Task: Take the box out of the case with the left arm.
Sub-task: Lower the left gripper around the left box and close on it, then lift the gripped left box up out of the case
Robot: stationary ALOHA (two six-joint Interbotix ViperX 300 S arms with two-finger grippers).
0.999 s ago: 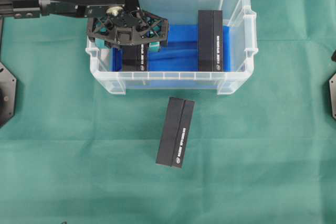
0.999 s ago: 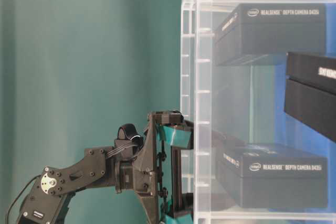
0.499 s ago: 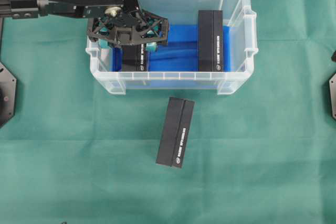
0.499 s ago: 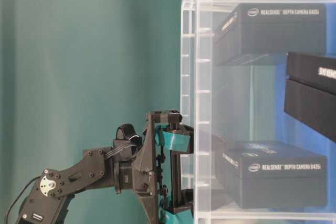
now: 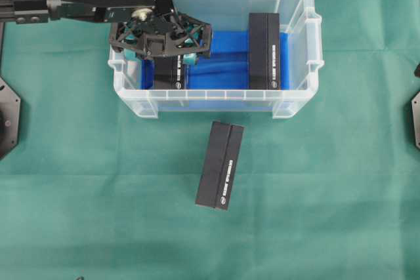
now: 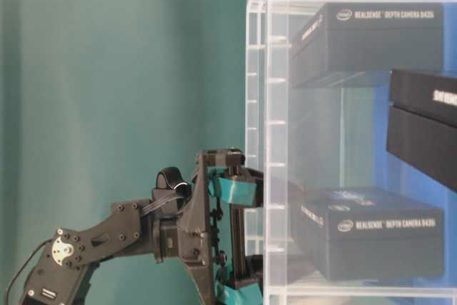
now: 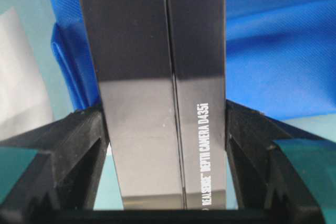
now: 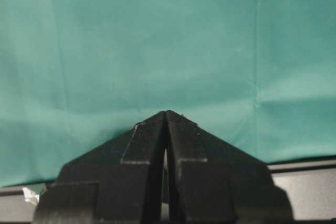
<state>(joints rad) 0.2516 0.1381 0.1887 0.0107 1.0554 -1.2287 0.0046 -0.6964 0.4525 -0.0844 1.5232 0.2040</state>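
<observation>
The left gripper [image 5: 162, 39] has closed its jaws since a second ago and now clamps the left-hand RealSense box [image 7: 157, 93], fingers [image 7: 79, 135] pressed to both long sides. That box lies at the left end of the case [image 5: 216, 104], so lifting looks next. Off to the right, the right gripper [image 8: 166, 129] hangs shut on nothing above the green cloth [image 8: 157, 40].
</observation>
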